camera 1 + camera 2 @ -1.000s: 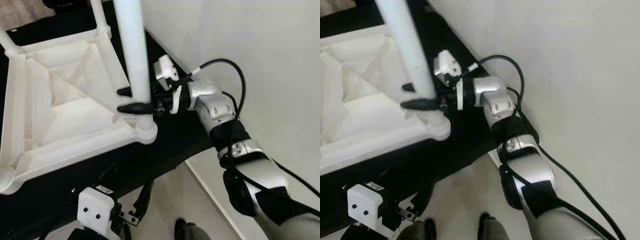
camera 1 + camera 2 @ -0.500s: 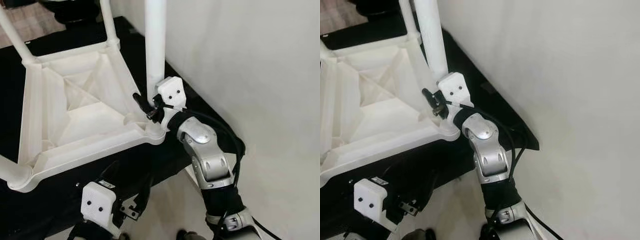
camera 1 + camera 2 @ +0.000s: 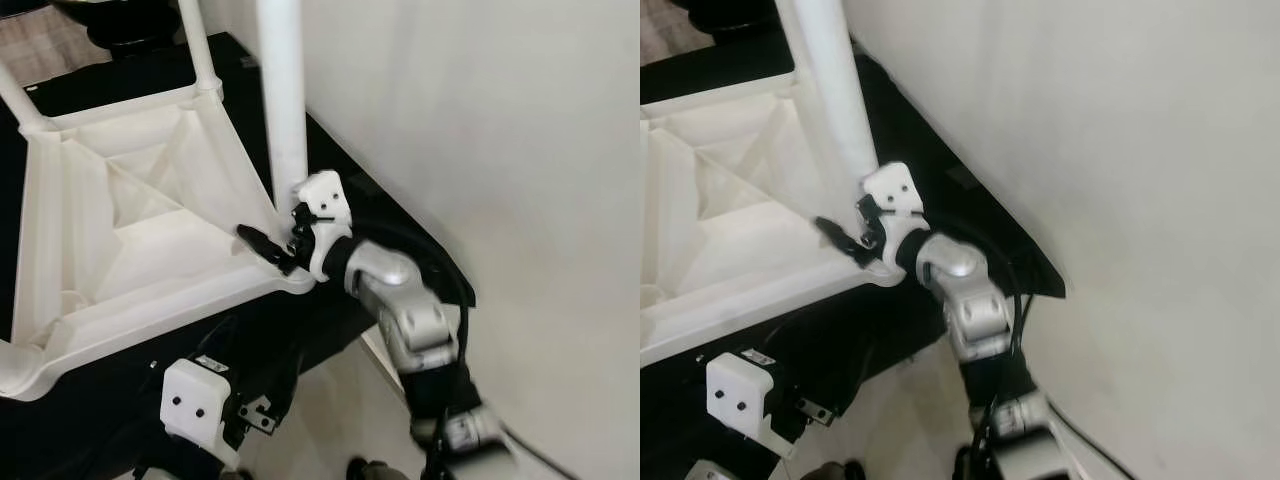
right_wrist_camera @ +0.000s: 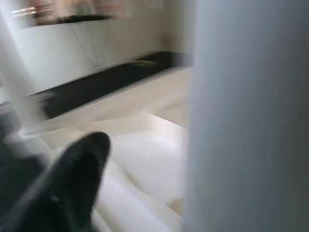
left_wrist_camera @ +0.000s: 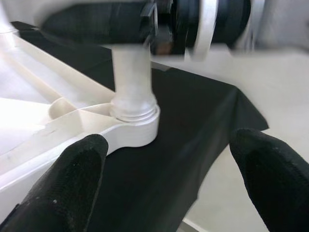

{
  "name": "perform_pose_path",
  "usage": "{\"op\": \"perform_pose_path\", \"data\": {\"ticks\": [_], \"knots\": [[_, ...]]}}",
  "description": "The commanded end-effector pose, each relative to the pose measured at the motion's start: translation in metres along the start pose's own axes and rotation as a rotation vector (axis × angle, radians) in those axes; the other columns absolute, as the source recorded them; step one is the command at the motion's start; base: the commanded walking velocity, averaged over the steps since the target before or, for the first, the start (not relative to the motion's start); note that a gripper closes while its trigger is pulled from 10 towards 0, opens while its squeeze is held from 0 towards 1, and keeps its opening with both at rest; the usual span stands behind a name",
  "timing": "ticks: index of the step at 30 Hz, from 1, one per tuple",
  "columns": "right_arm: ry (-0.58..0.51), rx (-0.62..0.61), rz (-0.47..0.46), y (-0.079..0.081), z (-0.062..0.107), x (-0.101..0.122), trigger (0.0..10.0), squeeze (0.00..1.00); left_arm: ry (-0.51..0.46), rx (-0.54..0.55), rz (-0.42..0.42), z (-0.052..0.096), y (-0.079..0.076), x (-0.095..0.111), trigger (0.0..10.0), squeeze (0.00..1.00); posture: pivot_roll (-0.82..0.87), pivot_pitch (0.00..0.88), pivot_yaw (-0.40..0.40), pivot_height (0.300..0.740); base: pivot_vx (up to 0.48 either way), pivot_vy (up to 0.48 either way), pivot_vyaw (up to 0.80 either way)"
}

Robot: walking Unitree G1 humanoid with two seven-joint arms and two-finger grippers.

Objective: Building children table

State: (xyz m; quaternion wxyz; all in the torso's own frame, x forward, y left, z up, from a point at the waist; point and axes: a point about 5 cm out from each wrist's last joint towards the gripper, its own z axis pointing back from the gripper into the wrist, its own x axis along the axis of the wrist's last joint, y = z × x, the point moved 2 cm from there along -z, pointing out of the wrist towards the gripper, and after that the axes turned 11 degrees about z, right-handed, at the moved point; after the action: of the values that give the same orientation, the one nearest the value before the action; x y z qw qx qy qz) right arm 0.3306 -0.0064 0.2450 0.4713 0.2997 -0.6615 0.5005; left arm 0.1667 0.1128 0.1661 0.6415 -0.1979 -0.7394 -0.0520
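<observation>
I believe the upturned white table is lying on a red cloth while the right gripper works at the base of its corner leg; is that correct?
Not quite: the cloth is black, not red, as the left eye view shows. The rest stands: the upturned white table lies on it, and the right gripper is at the base of the corner leg.

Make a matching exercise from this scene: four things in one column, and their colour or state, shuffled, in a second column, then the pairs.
Things
1. table leg
2. tabletop
3. right gripper
4. cloth

States
A. black, spread under the work
B. white, lying upside down with its ribs showing
C. black fingers at the base of the leg
D. white, standing upright in a corner socket

Pairs: 1-D, 2-B, 3-C, 4-A
</observation>
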Motion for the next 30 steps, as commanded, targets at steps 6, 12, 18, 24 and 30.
{"op": "perform_pose_path", "data": {"ticks": [6,12,18,24,30], "knots": [[-0.03,0.276,0.055,0.015,0.001,-0.002,10.0,0.04,0.014,0.005,0.001,0.004,-0.002,-0.002,10.0,0.0,0.1,0.231,-0.036,0.74,0.0,0.0,0.0],[-0.032,0.377,0.037,-0.014,0.004,0.004,10.0,0.0,0.023,0.004,0.002,0.01,-0.005,-0.001,10.0,0.0,0.12,0.258,-0.035,0.74,0.0,0.0,0.0],[-0.08,0.552,-0.009,-0.02,0.009,0.015,0.0,0.0,0.036,0.006,0.007,0.016,-0.009,0.002,10.0,0.0,0.13,0.285,-0.029,0.74,0.0,0.0,0.0],[-0.086,0.618,-0.01,-0.021,0.012,0.016,0.0,0.0,0.04,0.005,0.01,0.018,-0.01,0.003,10.0,0.0,0.13,0.298,-0.031,0.74,0.0,0.0,0.0],[-0.094,0.616,-0.005,-0.024,0.013,0.016,0.0,0.0,0.043,0.006,0.013,0.019,-0.011,0.003,10.0,0.0,0.13,0.301,-0.032,0.74,0.0,0.0,0.0]]}}
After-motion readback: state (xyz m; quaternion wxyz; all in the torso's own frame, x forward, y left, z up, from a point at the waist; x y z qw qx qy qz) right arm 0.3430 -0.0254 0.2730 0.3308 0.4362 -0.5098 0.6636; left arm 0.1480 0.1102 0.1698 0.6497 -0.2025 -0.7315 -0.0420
